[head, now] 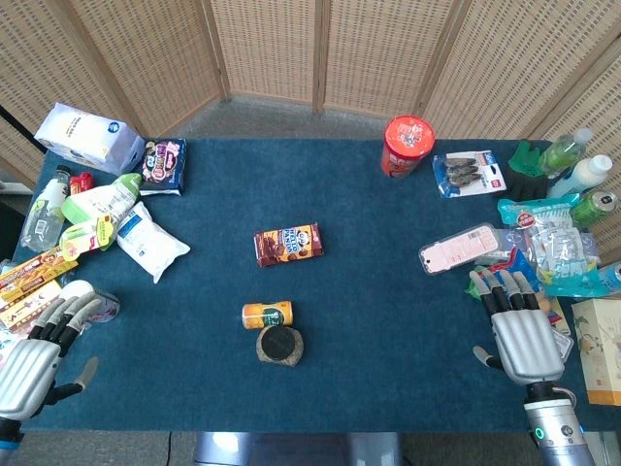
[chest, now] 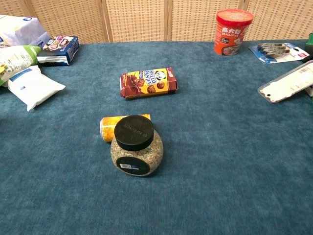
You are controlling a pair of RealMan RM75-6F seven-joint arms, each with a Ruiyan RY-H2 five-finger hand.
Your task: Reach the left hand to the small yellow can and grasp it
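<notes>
- yellow can (head: pixel 267 314) on its side mid-table, touching the black-lidded jar (head: pixel 279 345) just in front
- left hand (head: pixel 39 351) at the near-left table corner, fingers apart, holding nothing, well apart from can
- right hand (head: pixel 519 328) flat near the right-edge clutter, holding nothing
- cookie box (head: pixel 288 244) beyond can

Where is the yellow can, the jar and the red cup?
yellow can (chest: pixel 108 126), chest view, its side.
jar (chest: pixel 133 132), chest view, its black lid.
red cup (head: pixel 406 146), head view, its top.

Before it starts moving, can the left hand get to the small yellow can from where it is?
Probably yes: bare table lies between the left hand and the small yellow can, though the jar touches its near side.
</notes>
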